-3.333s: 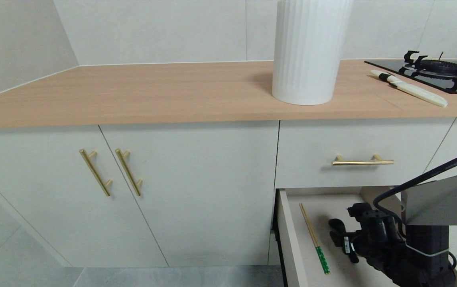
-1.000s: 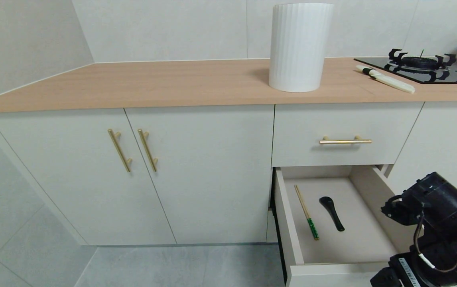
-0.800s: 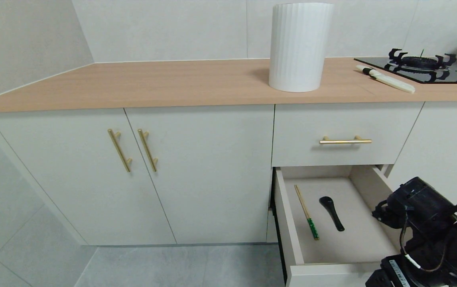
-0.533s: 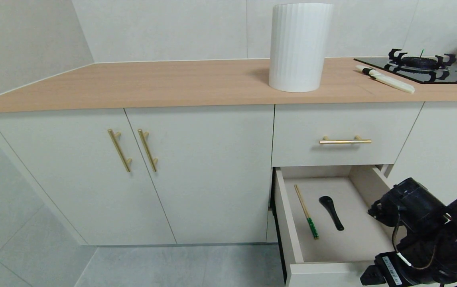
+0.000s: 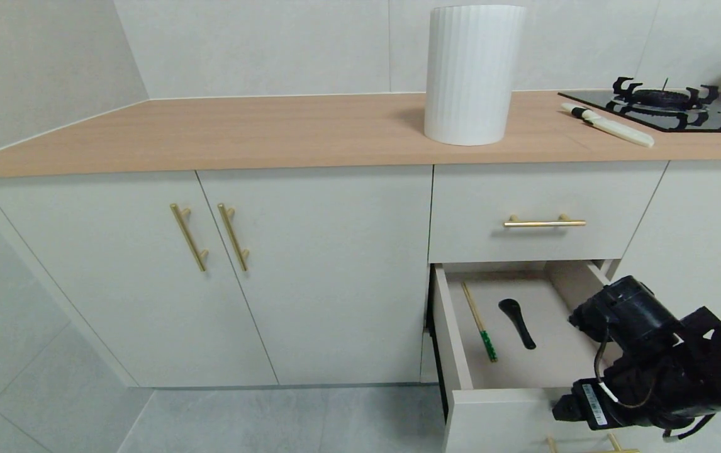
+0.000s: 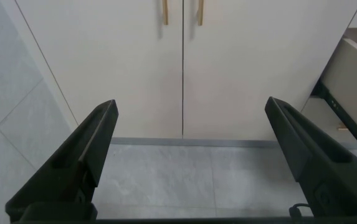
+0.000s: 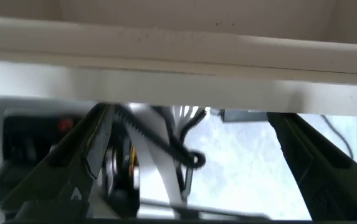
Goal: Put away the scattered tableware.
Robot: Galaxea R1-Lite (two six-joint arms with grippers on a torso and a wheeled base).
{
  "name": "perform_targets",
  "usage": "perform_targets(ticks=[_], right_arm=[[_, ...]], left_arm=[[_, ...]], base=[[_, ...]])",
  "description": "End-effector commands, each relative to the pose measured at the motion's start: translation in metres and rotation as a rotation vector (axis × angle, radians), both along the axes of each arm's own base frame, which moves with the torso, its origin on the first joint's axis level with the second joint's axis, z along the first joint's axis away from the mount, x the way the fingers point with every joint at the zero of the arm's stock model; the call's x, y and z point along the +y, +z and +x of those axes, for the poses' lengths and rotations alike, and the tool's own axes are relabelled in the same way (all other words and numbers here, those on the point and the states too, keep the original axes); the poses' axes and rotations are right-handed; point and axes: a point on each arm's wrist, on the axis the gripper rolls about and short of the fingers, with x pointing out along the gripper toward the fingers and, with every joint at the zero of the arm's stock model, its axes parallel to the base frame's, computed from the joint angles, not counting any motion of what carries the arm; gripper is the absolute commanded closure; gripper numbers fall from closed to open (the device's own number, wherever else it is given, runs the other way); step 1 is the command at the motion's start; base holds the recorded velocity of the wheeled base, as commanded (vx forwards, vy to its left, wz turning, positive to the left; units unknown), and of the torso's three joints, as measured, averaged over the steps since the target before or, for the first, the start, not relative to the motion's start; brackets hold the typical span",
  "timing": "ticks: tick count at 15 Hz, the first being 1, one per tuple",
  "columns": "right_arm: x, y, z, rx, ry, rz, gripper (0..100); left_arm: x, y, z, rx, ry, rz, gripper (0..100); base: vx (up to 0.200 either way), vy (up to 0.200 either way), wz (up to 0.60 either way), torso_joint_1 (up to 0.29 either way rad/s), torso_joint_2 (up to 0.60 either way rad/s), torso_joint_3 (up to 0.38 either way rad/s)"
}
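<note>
Lower drawer (image 5: 455, 352): pulled out beneath the closed upper drawer (image 5: 543, 211)
Chopsticks (image 5: 479, 322): lying inside the lower drawer near its left wall, green ends toward the front
Spoon (image 5: 514, 321): black, on the drawer floor just beside the chopsticks, not touching them
Right gripper (image 7: 187, 124): fingers spread wide, holding nothing, close to the lower drawer's front panel
Left gripper (image 6: 190, 109): fingers wide apart, empty, facing the double cabinet doors (image 6: 184, 56) and floor tiles
Countertop (image 5: 272, 132): white ribbed cylinder (image 5: 470, 75); pale knife (image 5: 609, 124) beside the gas hob (image 5: 662, 104)
</note>
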Motion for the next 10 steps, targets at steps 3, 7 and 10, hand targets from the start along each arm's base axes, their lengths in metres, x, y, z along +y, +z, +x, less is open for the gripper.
perform_targets(ticks=[3, 7, 10], right_arm=[[-0.001, -0.017, 0.025, -0.039, -0.037, 0.006, 0], [-0.002, -0.016, 0.066, -0.121, -0.050, 0.015, 0], [0.000, -0.016, 0.101, -0.166, -0.078, 0.028, 0]], left_arm=[[0.000, 0.000, 0.000, 0.000, 0.001, 0.000, 0], [0.000, 0.000, 0.000, 0.000, 0.001, 0.000, 0], [0.000, 0.000, 0.000, 0.000, 0.001, 0.000, 0]], base=[[0.000, 0.000, 0.00, 0.000, 0.00, 0.000], [0.000, 0.000, 0.00, 0.000, 0.00, 0.000], [0.000, 0.000, 0.00, 0.000, 0.00, 0.000]])
